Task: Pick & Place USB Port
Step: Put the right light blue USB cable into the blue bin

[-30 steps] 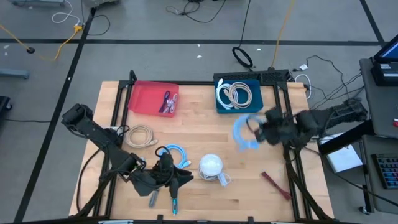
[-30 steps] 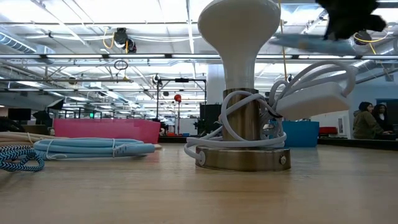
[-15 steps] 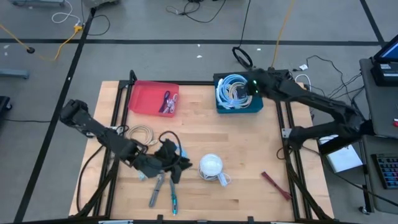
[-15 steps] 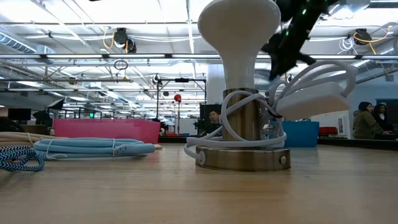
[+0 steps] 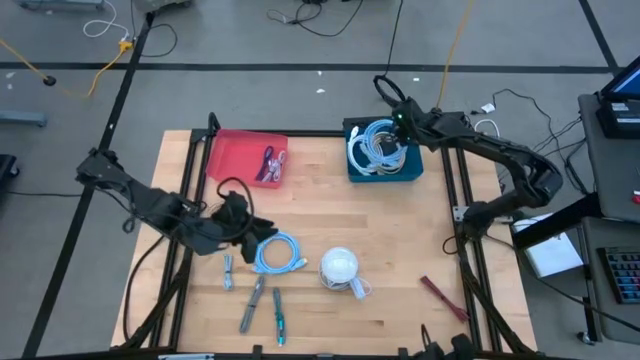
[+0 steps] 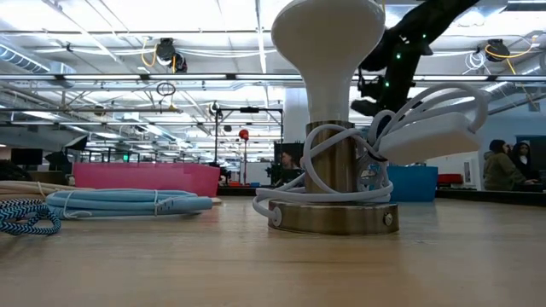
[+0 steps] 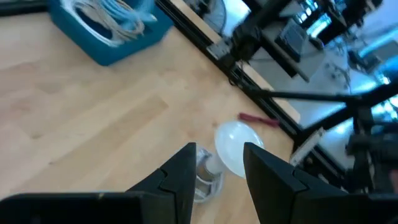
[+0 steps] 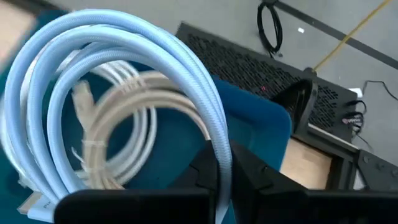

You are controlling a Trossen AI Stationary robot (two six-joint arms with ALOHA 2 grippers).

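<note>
Light-blue cable coil (image 8: 124,81) is held pinched in the right gripper (image 8: 224,177) over the blue bin (image 5: 384,165), where a beige coil (image 8: 118,118) is already lodged; release is not yet made. Left gripper (image 7: 219,180) is seen parted and empty above the table (image 5: 400,230), near another blue cable (image 5: 277,253) left to sort.

I see the light-blue coiled cable (image 8: 124,74) pinched in the right gripper (image 8: 222,180), hanging tilted over the blue bin (image 5: 383,172) at far right, w/ white and beige coils under it. Red tray (image 5: 240,160) sits far left, small cables inside.
</note>
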